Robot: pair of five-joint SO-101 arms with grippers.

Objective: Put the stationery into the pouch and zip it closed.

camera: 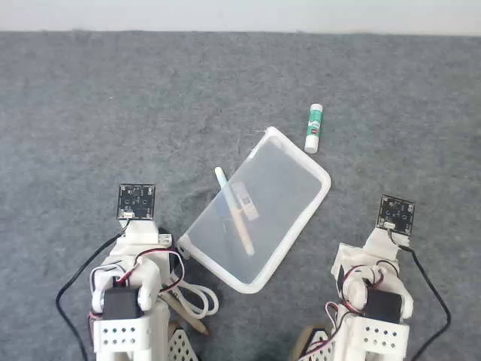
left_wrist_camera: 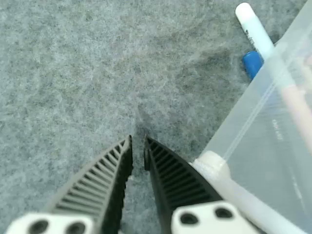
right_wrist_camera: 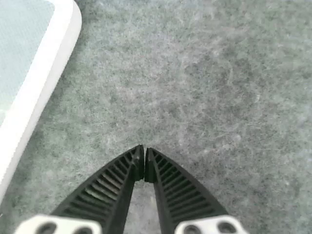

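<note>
A translucent pouch (camera: 289,197) with a white border lies tilted at the middle of the grey mat. A pen (camera: 234,212) with a white cap shows through it, its capped end (left_wrist_camera: 252,23) sticking out past the pouch's edge. A small blue item (left_wrist_camera: 250,63) sits beside the pen. Whether they are inside or under the pouch I cannot tell. A white and green glue stick (camera: 313,128) lies apart, beyond the pouch's far corner. My left gripper (left_wrist_camera: 138,141) is slightly open and holds nothing, next to the pouch's white corner (left_wrist_camera: 212,164). My right gripper (right_wrist_camera: 144,148) is shut and holds nothing, over bare mat beside the pouch's border (right_wrist_camera: 43,83).
The left arm (camera: 134,293) and right arm (camera: 372,301) sit at the near edge, either side of the pouch. White cables (camera: 201,299) loop by the left arm's base. Open grey mat (camera: 113,105) spreads on the far side.
</note>
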